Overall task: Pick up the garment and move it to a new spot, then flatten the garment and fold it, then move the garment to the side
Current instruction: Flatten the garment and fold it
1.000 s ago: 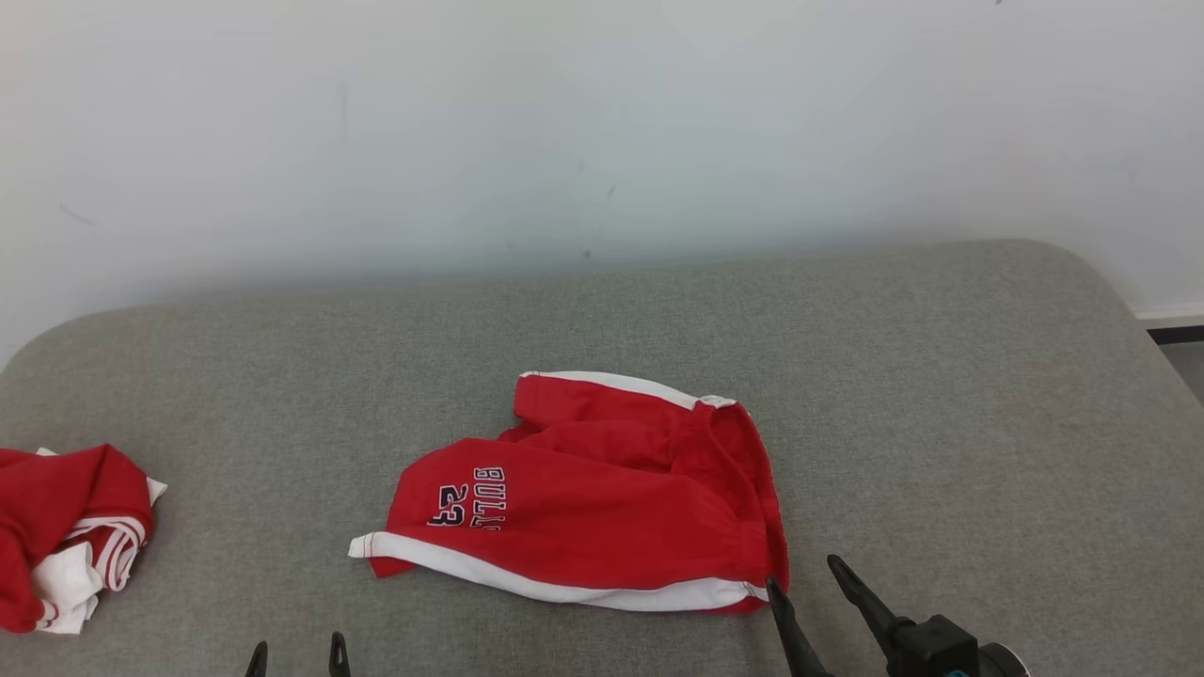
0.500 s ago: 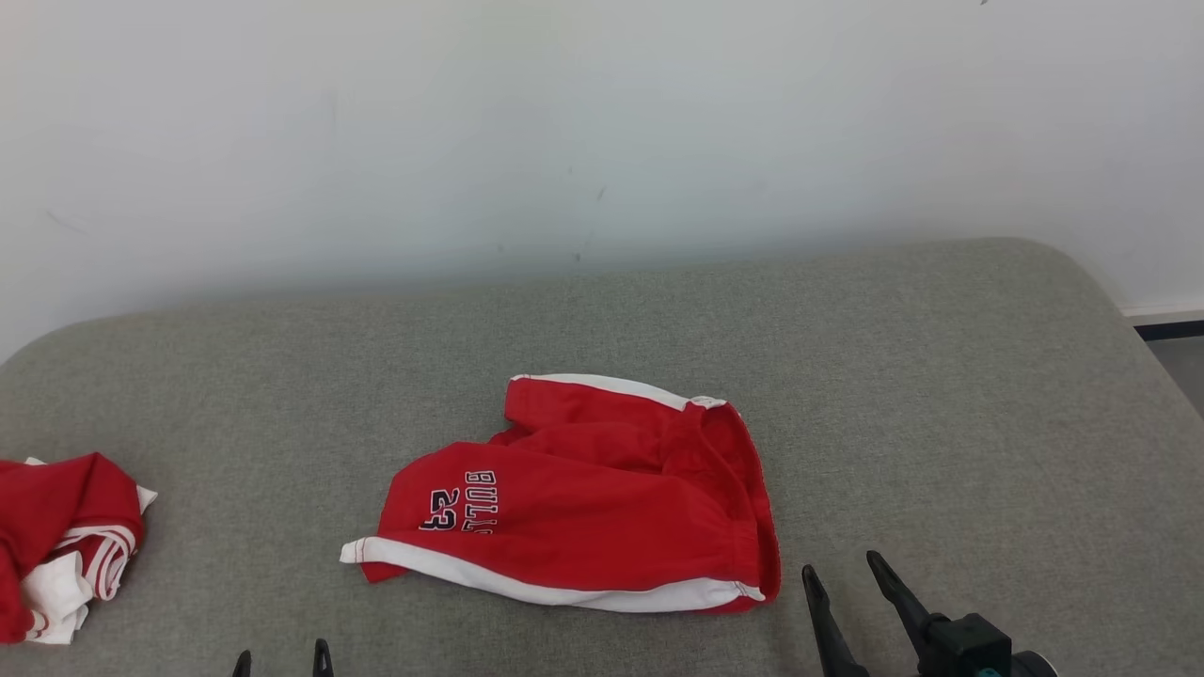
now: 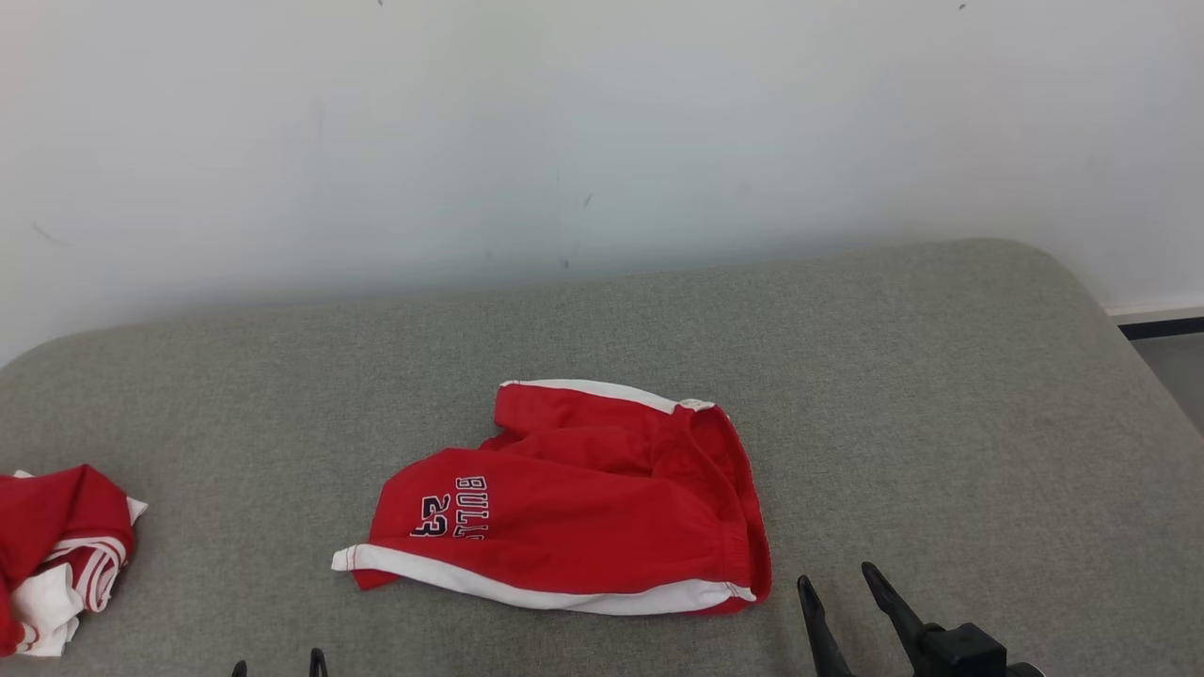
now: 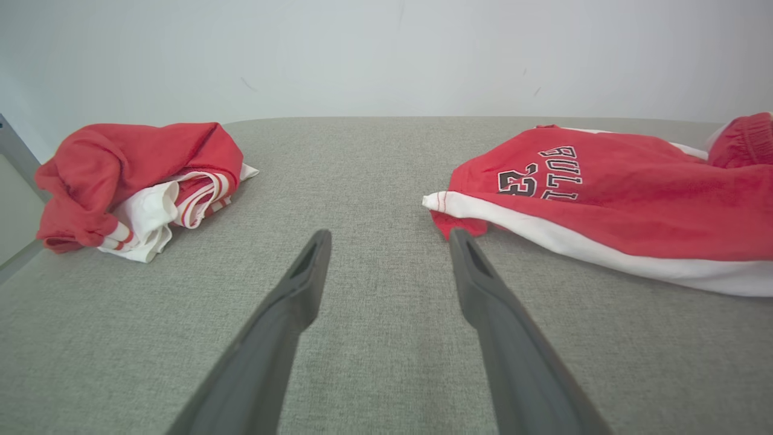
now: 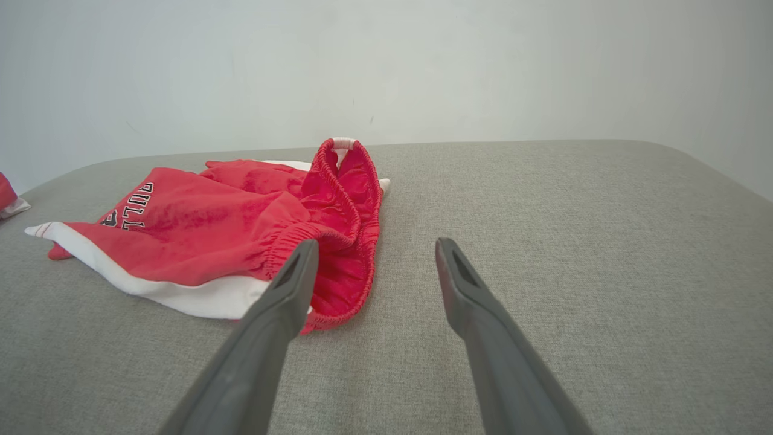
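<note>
Head view: shorts marked 23 lie on the cushion; left gripper and right gripper are released, empty.

Bright even diffuse light, soft faint shadows, no glare, sharp focus, wide-angle bending at wrist-view edges

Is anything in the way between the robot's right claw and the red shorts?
No, nothing visible. The right gripper is open just beside the waistband end of the red shorts, with bare grey cushion between them. The other crumpled clothes lie far off on the left.
</note>
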Motion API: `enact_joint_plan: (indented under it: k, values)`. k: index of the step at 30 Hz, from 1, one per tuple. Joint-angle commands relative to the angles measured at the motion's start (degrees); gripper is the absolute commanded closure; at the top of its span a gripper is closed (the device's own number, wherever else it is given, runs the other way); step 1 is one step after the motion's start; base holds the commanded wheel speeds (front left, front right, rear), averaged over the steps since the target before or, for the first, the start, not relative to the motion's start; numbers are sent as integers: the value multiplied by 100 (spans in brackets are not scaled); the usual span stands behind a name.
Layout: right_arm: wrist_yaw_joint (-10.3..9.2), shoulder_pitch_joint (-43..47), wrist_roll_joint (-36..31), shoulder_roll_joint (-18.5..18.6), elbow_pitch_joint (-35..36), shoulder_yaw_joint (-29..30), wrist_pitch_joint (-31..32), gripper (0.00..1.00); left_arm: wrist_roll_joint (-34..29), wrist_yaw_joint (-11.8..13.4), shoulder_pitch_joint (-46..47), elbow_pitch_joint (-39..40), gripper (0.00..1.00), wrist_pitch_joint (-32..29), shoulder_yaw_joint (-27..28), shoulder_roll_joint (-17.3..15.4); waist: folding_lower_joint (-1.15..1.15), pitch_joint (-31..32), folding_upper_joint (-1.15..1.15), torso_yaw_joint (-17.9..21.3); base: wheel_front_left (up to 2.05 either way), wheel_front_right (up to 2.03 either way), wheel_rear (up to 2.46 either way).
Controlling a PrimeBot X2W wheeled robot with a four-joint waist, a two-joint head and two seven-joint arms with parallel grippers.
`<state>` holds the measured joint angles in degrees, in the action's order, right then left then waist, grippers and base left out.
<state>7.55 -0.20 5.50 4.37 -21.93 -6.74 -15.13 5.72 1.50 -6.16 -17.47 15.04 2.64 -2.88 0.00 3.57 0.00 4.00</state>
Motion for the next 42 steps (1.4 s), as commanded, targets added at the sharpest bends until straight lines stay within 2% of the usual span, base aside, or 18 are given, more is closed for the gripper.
enact_joint_plan:
  k: [1, 7, 17, 27, 31, 39, 41, 42]
  values:
    - [-13, 32, -33, -23, 4, 1, 0, 0, 15, 2, -81, 14, 0, 22, 9, -1, 0, -3, 0, 0, 0, 0, 0]
    - [-13, 15, -11, 27, -14, -115, 0, 0, 43, 32, -39, 16, 0, 22, -57, -1, 0, -59, 0, -33, 0, 0, 0]
    - [-13, -197, 156, 273, -375, -781, 0, 0, 148, 54, 44, -50, 0, 22, -335, -1, 0, -310, 0, -214, 0, 0, 0]
    - [-13, -479, 248, 371, -669, -1012, 0, 0, 98, 79, 131, -69, 0, 22, -490, -1, 0, -481, 0, -372, 0, 0, 0]
    - [-13, -566, 251, 403, -658, -1022, 0, 9, 113, 89, 182, -70, 0, 22, -534, -1, 0, -554, 0, -424, 0, 0, 0]
    - [-13, -654, 214, 419, -635, -956, 0, 17, 150, 98, 226, -86, 0, 22, -565, -1, 0, -632, 0, -450, 0, 0, 0]
    - [-13, -670, 195, 419, -651, -942, 0, 29, 154, 96, 253, -90, 0, 22, -575, -1, 0, -651, 0, -461, 0, 0, 0]
    - [-13, -671, 191, 419, -657, -935, 0, 42, 157, 96, 263, -89, 0, 22, -575, -1, 0, -659, 0, -466, 0, 0, 0]
